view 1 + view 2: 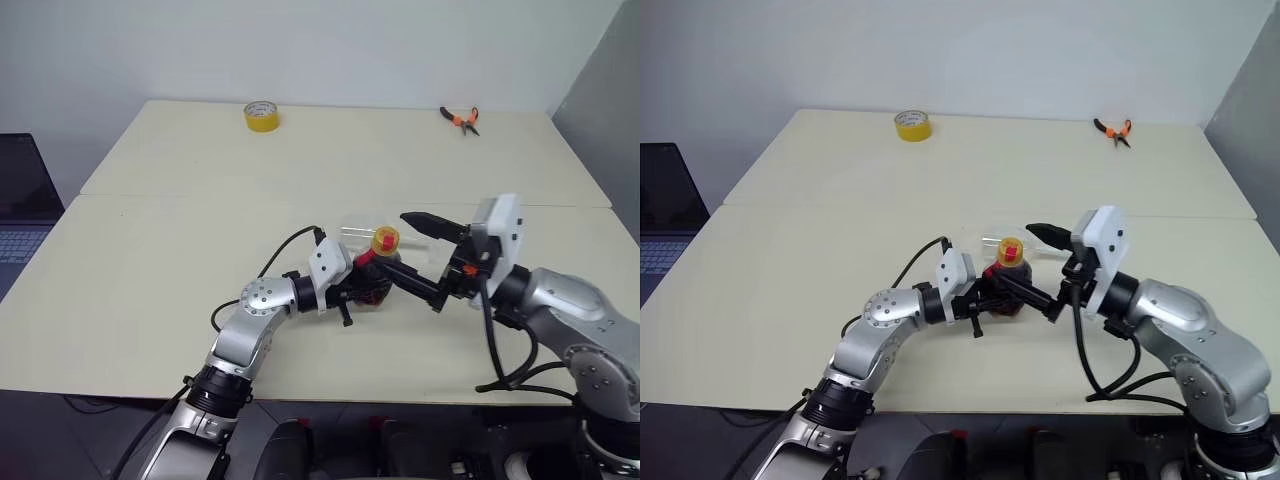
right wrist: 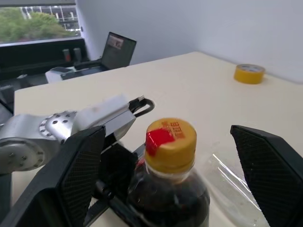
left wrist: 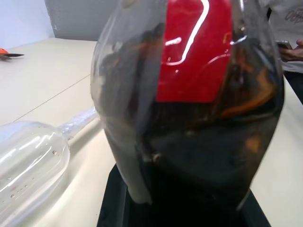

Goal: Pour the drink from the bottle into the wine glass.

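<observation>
Left wrist view: I see the bottle point(image 3: 189, 109) pressed right up against the lens, held between the left gripper's fingers point(image 3: 180, 203), which are closed tight on its lower body. Its rounded belly is filled with the drink point(image 3: 203, 161), dark brown, and a red label sits above that. Beside it lies the wine glass point(image 3: 28, 161), on its side on the table point(image 3: 61, 85), bowl nearest the camera and stem running away from it.

Right wrist view: I note the two fingers point(image 2: 78, 175) of the right gripper point(image 2: 173, 175) standing wide apart, one on either side of the bottle's yellow cap point(image 2: 170, 144), neither touching it. Nothing is held there. The cap is on.

Head views: I record the left gripper point(image 1: 352, 290) pointing toward the robot's right with the bottle upright in it, above the near-centre of the table. The right gripper point(image 1: 425, 255) faces it from the other side, one finger just past the cap, the other lower, by the bottle's body. The glass point(image 1: 358, 235) lies just behind the bottle.

Farther back, a roll of yellow tape point(image 1: 261, 116) sits near the far edge on the left, and orange-handled pliers point(image 1: 461, 120) on the far right. A laptop point(image 1: 22, 205) stands off the table's left side.
</observation>
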